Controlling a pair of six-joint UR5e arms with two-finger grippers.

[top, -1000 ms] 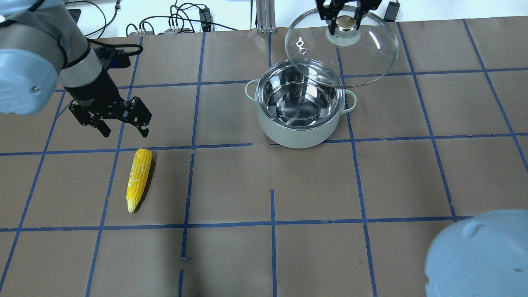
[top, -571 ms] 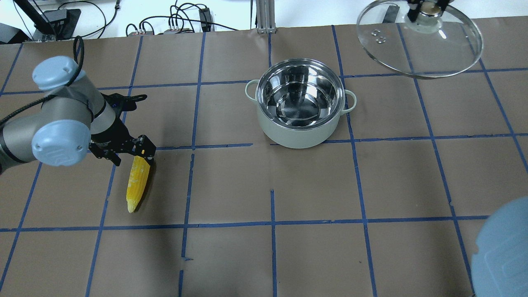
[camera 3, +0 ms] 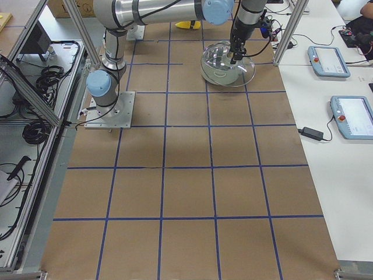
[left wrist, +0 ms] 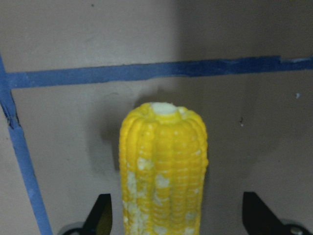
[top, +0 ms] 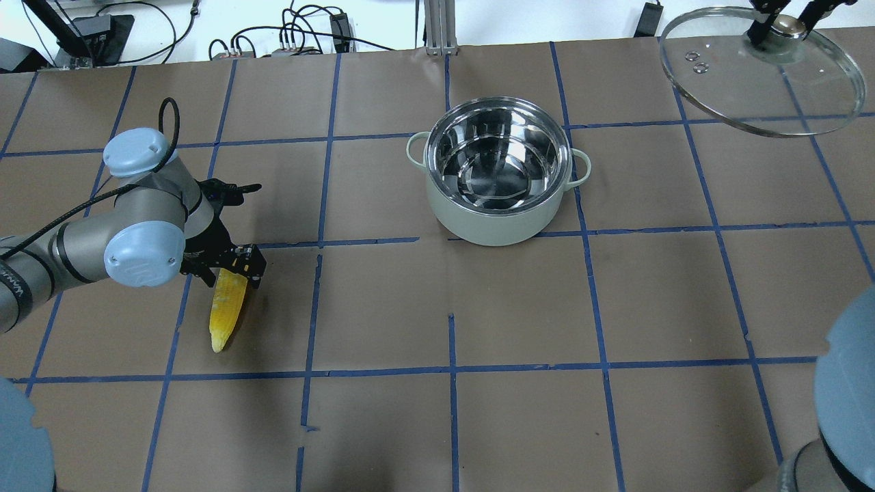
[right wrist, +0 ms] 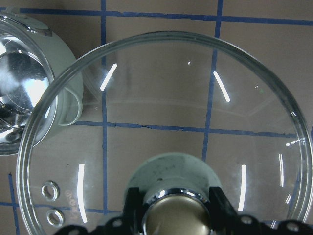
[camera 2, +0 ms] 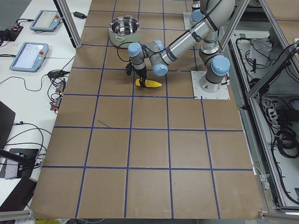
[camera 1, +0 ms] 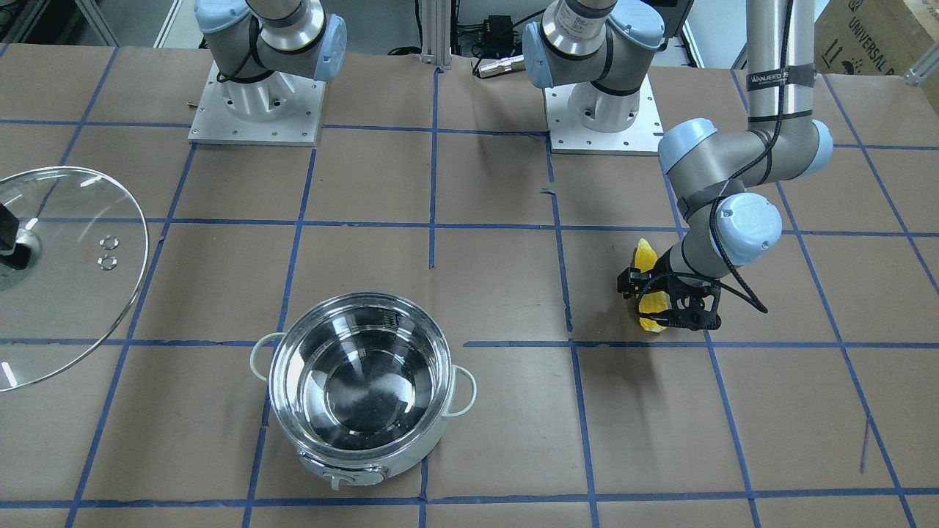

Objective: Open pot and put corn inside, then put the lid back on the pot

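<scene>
My left pincer (top: 230,272), open, straddles the blunt end of the corn (top: 225,311), which lies on the counter (top: 383,307), well apart from the uncovered pot (top: 492,219). My right pincer (top: 785,24) clamps the lid (top: 752,82) by its knob (right wrist: 177,218). Next, I'd close and lift.

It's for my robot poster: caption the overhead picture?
Left gripper straddles the yellow ear of corn; right gripper holds the round glass lid clear of the open mint-white steel pot.

With pot (top: 497,220) open, left gripper (top: 230,277) straddles corn (top: 224,316), right gripper (top: 784,26) grips lid (top: 745,85).
</scene>
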